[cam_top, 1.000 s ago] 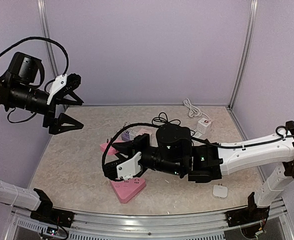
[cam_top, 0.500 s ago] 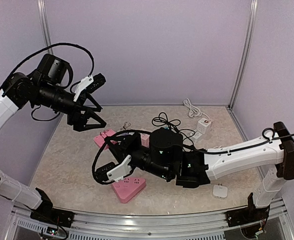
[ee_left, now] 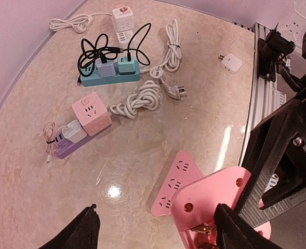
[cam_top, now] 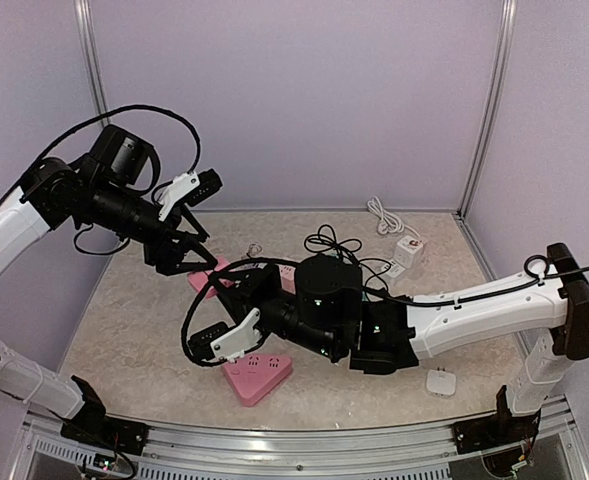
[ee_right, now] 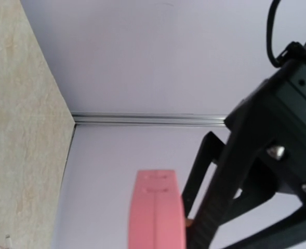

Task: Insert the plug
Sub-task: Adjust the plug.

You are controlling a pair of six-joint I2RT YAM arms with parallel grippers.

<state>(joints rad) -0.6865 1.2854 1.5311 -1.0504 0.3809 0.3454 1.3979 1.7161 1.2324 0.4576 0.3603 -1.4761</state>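
Pink plug (ee_left: 215,199) stays clenched in the right fingers (ee_left: 277,150); the left fingers (ee_left: 85,233), released yet narrowing, have swung in from 9 o'clock, probably to help.

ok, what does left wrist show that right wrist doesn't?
Left wrist only: the layout on the table, with the teal power strip and its plugged-in chargers, pink cube socket, coiled white cable, white adapter and pink triangular strip. Right wrist only: the metal strip along the wall. Both: the pink plug, some bare table, some wall.
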